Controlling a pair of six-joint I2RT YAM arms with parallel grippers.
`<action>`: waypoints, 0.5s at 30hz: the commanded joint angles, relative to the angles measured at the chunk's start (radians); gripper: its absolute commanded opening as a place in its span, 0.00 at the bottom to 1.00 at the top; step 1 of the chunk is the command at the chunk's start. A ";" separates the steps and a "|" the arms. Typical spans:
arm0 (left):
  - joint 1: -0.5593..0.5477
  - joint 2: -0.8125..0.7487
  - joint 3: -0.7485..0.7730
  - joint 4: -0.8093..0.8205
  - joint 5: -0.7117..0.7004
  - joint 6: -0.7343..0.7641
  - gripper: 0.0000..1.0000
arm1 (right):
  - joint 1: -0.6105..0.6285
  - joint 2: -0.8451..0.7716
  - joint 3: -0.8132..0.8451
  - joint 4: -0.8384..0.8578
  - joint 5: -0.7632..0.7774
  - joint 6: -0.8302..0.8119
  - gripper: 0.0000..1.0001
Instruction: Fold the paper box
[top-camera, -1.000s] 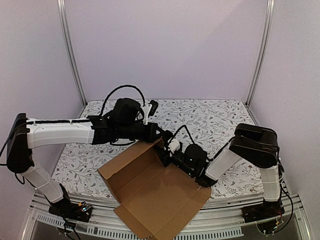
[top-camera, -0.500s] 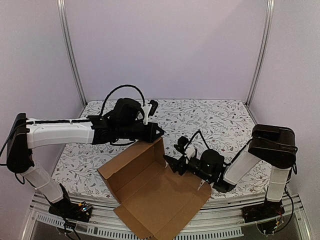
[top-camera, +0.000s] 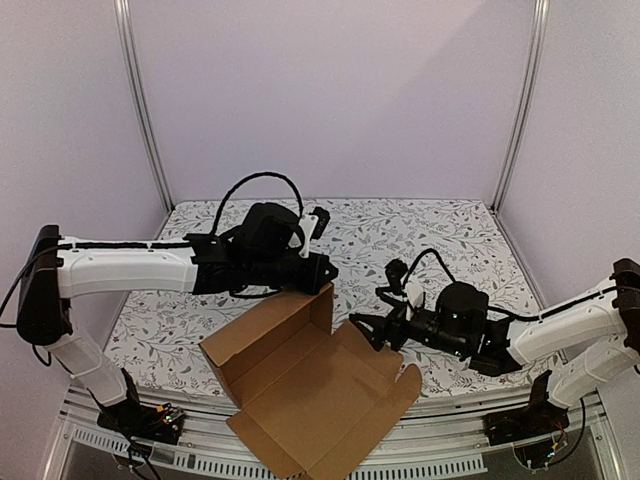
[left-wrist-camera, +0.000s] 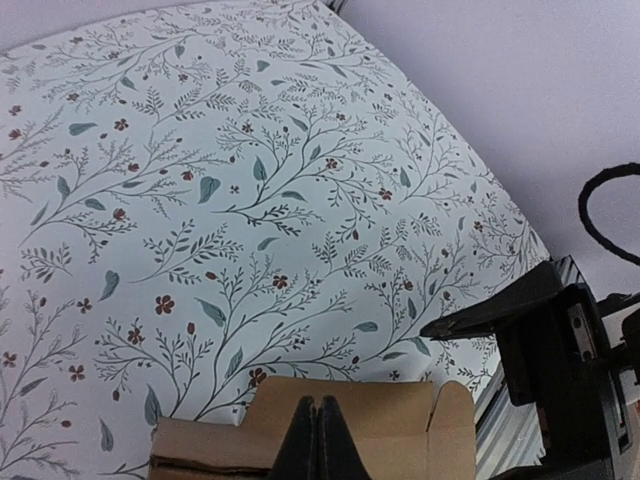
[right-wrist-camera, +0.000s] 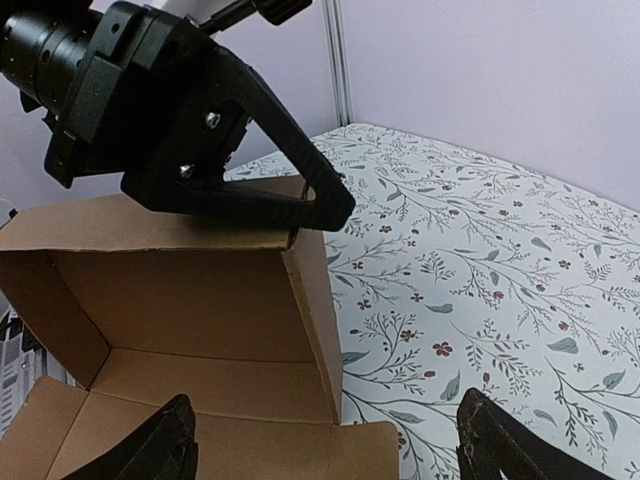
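Left gripper (left-wrist-camera: 320, 440): fingers are sitting pressed together, tips right at the top edge of the paper box's (top-camera: 310, 390) raised back wall (right-wrist-camera: 180, 290). Can't tell whether they're pinching cardboard or only bracing against it. In the right wrist view one black finger is lying along that top edge, tip ending at the wall's right corner. Right gripper (right-wrist-camera: 330, 450): fingers (right-wrist-camera: 165, 445) are standing wide apart, holding nothing, hovering just right of the box and pointing left into its open interior. The upright side flap (right-wrist-camera: 315, 320) is standing directly ahead of them, between the finger lines, not touching. The box is lying at the near-left middle of the floral tablecloth (left-wrist-camera: 250, 200), with its near corner hanging over the table's near edge. The back wall is running diagonally from near-left to far-right, and the flat base panel is spreading from it toward near-right. Key relation: the side flap is hinging off the right end of the back wall, exactly where the left fingertip is parked, and it's lying straight left of the right gripper. So the right arm is the nearer one for working that flap while the left is looking like the brace. My read: mid-fold, back wall and side flap up, remaining walls and near panel not yet raised. Risk: pushing the flap could be skidding the whole box left if the left arm isn't really gripping.
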 joint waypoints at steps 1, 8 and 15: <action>-0.051 0.043 -0.002 -0.102 -0.077 0.000 0.00 | 0.002 -0.109 0.006 -0.323 0.026 0.045 0.89; -0.076 0.041 -0.032 -0.113 -0.147 -0.009 0.00 | 0.005 -0.223 0.017 -0.455 0.066 0.058 0.99; -0.076 0.020 -0.031 -0.119 -0.163 0.003 0.00 | 0.004 -0.240 0.084 -0.626 0.119 0.068 0.99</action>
